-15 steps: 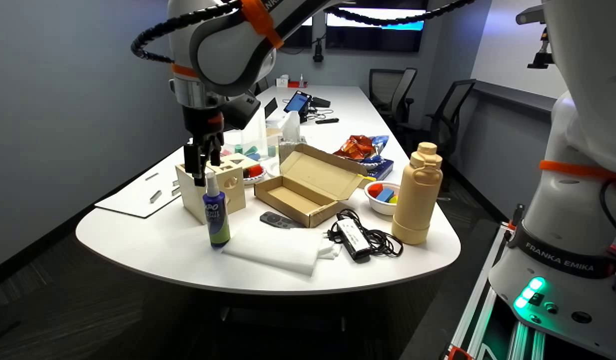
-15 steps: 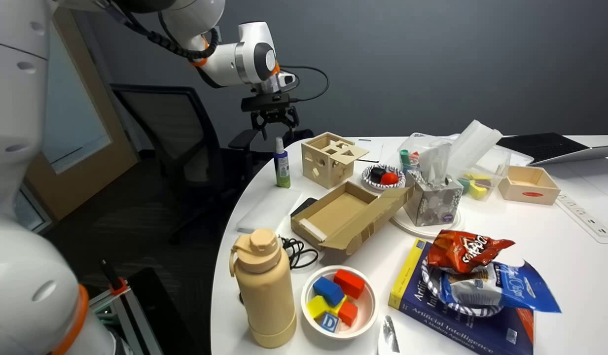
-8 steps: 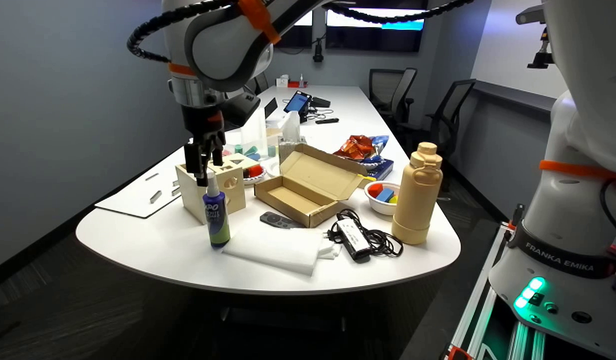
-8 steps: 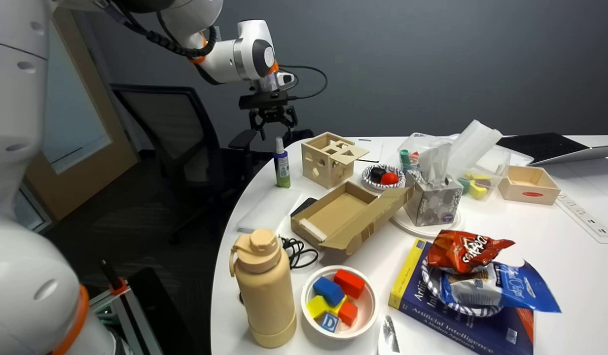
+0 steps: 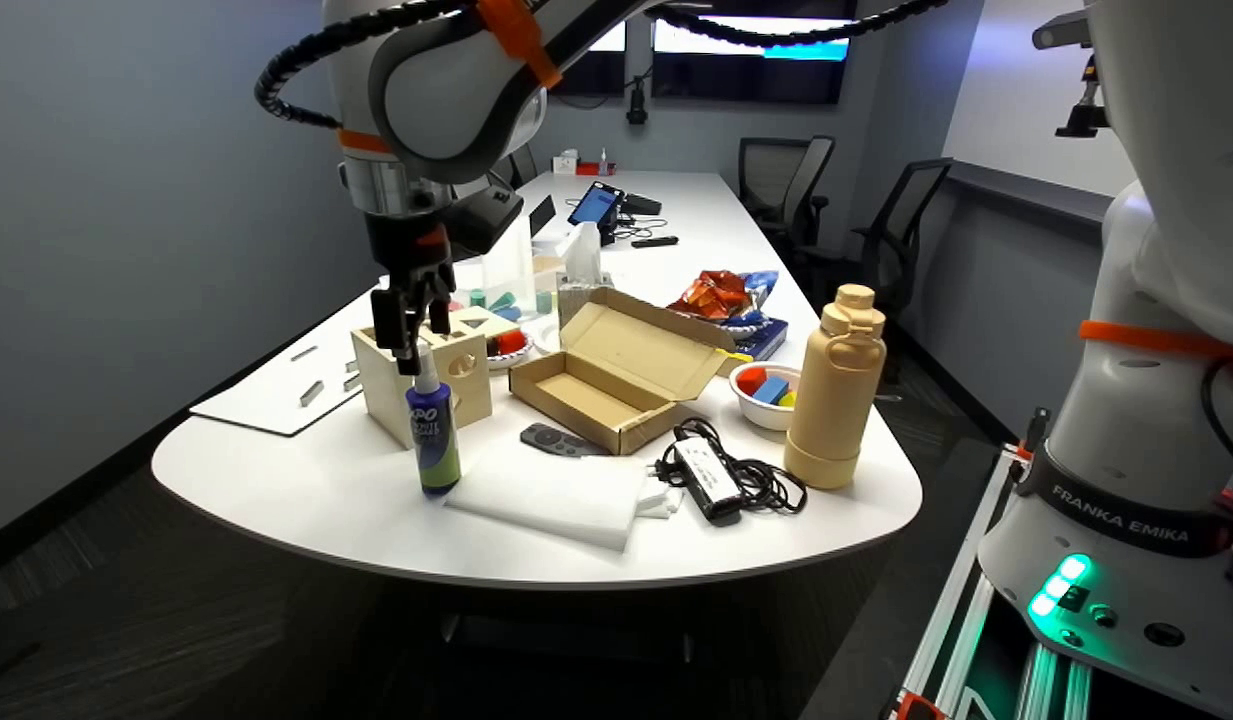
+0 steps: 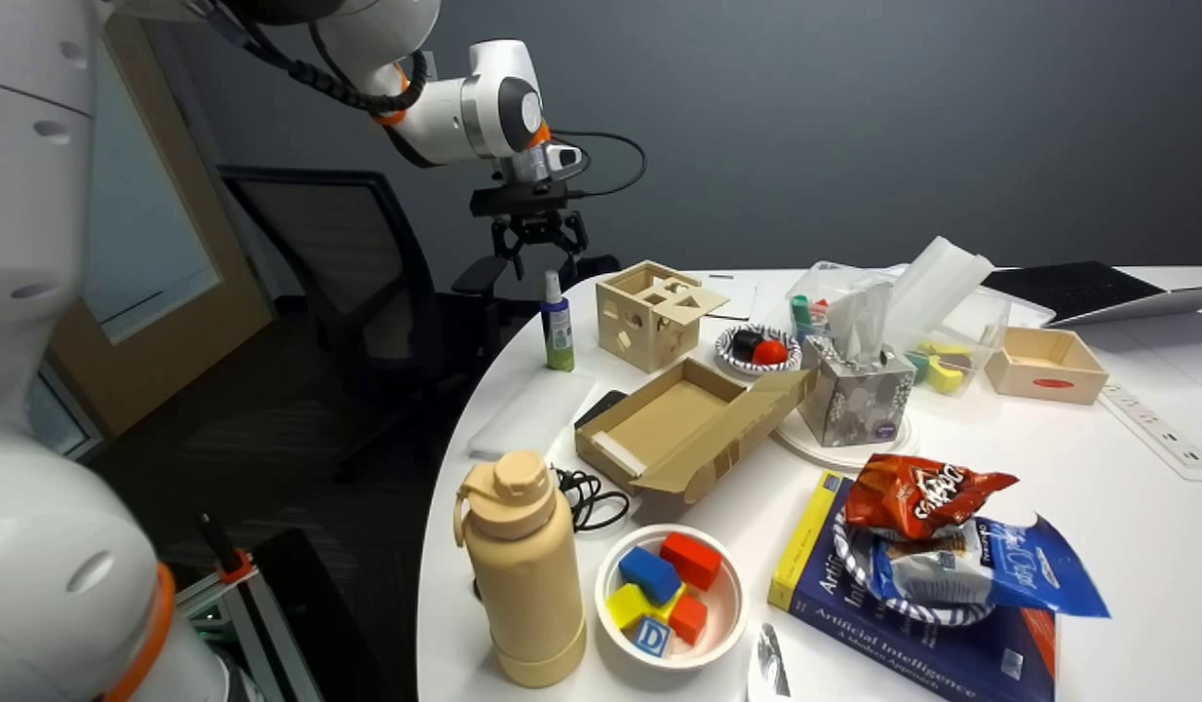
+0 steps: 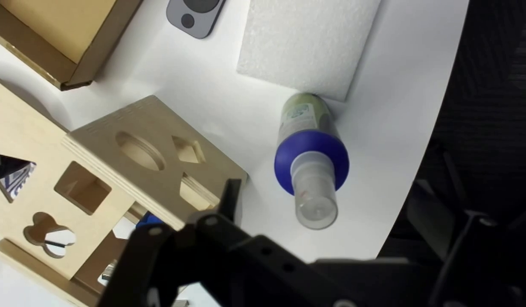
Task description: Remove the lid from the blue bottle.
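Note:
The blue bottle (image 5: pixel 433 440) stands upright near the table's rounded end, dark blue above and green below; it also shows in an exterior view (image 6: pixel 559 336) and the wrist view (image 7: pixel 284 164). Its lid (image 7: pixel 315 192), a clear whitish cap, sits on top and shows in both exterior views (image 5: pixel 427 372) (image 6: pixel 552 289). My gripper (image 5: pixel 423 348) points down at the height of the lid's top. In the wrist view its fingers (image 7: pixel 326 186) are wide apart, with the lid appearing between them and touching neither. One finger partly covers the lid in an exterior view. The gripper (image 6: pixel 545 268) holds nothing.
A wooden shape-sorter box (image 5: pixel 426 385) stands close beside the bottle. A white foam sheet (image 5: pixel 551 497) lies by its base. An open cardboard box (image 5: pixel 601 400), a remote (image 5: pixel 556 440), a power adapter (image 5: pixel 711 480) and a tall tan bottle (image 5: pixel 838 400) stand or lie further along the table.
The arm has shifted slightly, and the fingers have moved a little over the lid's top. The bottle and lid have not moved. The gripper stays open.

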